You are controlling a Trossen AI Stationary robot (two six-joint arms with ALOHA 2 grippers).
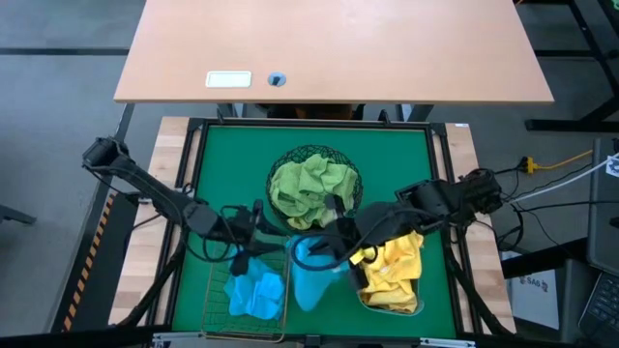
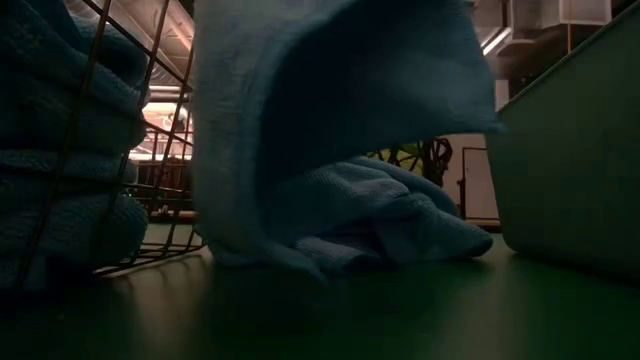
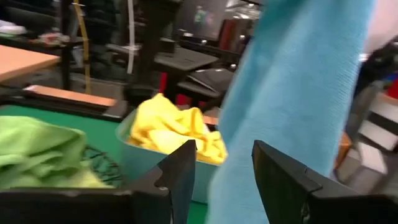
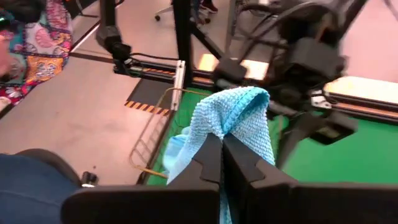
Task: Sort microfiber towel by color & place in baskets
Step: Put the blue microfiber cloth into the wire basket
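My right gripper (image 1: pixel 327 247) is shut on a sky blue towel (image 1: pixel 311 275) between the copper wire basket (image 1: pixel 215 302) and the bluish plastic tub (image 1: pixel 418 305). My left gripper (image 3: pixel 221 177) is open beside it, held level well above the table; the hanging towel (image 3: pixel 292 93) shows in the gap between its fingers. More blue towels (image 1: pixel 255 293) lie in the copper basket. Green towels (image 1: pixel 314 186) fill the round black mesh bowl (image 1: pixel 290 157). Yellow towels (image 1: pixel 395 269) lie in the tub. My right gripper pinches a raised fold (image 4: pixel 239 106) of the blue towel between its two shut fingers. The cloth drapes over both sides of the fingertips. The towel hangs slack below, and its lower end (image 2: pixel 360 225) lies bunched on the green table. My left gripper: I cannot tell whether it touches the towel.
The green mat (image 1: pixel 218 184) is bare to the left and right of the mesh bowl. A wooden desk (image 1: pixel 338 43) stands beyond the far edge. The basket, the hanging towel and the tub (image 2: pixel 570 160) stand close together along the near edge.
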